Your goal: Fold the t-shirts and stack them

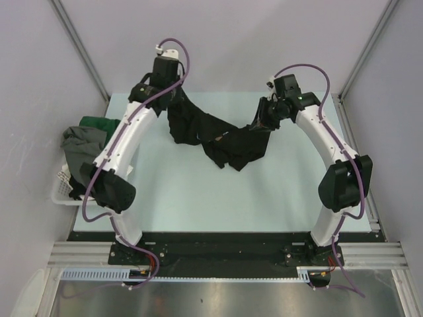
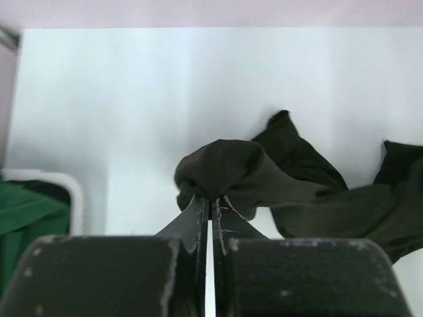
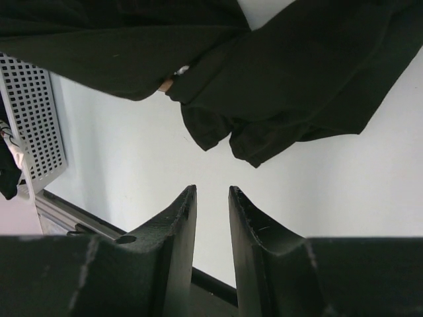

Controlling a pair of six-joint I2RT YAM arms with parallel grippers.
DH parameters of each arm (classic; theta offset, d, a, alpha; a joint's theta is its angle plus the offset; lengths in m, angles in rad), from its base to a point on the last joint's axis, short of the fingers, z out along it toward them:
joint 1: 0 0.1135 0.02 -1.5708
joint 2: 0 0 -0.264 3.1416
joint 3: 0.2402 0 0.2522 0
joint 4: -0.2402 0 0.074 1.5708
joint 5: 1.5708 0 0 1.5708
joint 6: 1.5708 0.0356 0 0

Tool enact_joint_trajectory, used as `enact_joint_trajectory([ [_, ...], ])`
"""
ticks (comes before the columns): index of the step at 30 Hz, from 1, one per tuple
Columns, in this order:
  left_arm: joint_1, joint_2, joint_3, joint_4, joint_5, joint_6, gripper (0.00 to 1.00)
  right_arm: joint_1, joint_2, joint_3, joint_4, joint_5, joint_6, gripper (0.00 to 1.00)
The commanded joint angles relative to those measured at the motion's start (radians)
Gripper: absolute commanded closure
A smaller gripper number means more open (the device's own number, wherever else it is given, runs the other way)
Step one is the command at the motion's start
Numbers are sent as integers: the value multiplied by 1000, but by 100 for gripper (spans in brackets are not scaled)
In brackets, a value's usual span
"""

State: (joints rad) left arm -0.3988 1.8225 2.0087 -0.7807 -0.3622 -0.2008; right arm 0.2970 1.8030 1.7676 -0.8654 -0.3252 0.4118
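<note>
A black t-shirt (image 1: 218, 140) hangs bunched between the two arms above the pale table (image 1: 198, 198), its lower folds touching the surface. My left gripper (image 1: 175, 99) is shut on one bunched end of it; in the left wrist view the cloth (image 2: 231, 168) balls up at the tips of my left gripper (image 2: 211, 201). My right gripper (image 1: 263, 123) is at the shirt's other end. In the right wrist view my right gripper (image 3: 211, 191) is open with nothing between the jaws, and the shirt (image 3: 297, 72) hangs beyond the tips.
A white slatted basket (image 1: 61, 190) stands at the table's left edge, holding a dark green shirt (image 1: 99, 124) and a grey shirt (image 1: 82, 148). It also shows in the left wrist view (image 2: 74, 191) and the right wrist view (image 3: 36, 119). Walls enclose the table.
</note>
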Motion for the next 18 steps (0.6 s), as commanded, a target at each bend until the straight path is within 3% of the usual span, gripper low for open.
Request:
enact_joint_trajectory([
  [1,60,-95,1,-51,-69,15,100,46,-31,16,48,35,30,69],
  [6,130,-264,-87,35,-86,-38,100,79,-28,13,63,106,35,69],
  [10,212,-299,-83,37,-37,-49,100,83,4,24,86,120,39,69],
  [18,253,-376,-179,70,8,-104,100,100,58,50,108,124,59,69],
])
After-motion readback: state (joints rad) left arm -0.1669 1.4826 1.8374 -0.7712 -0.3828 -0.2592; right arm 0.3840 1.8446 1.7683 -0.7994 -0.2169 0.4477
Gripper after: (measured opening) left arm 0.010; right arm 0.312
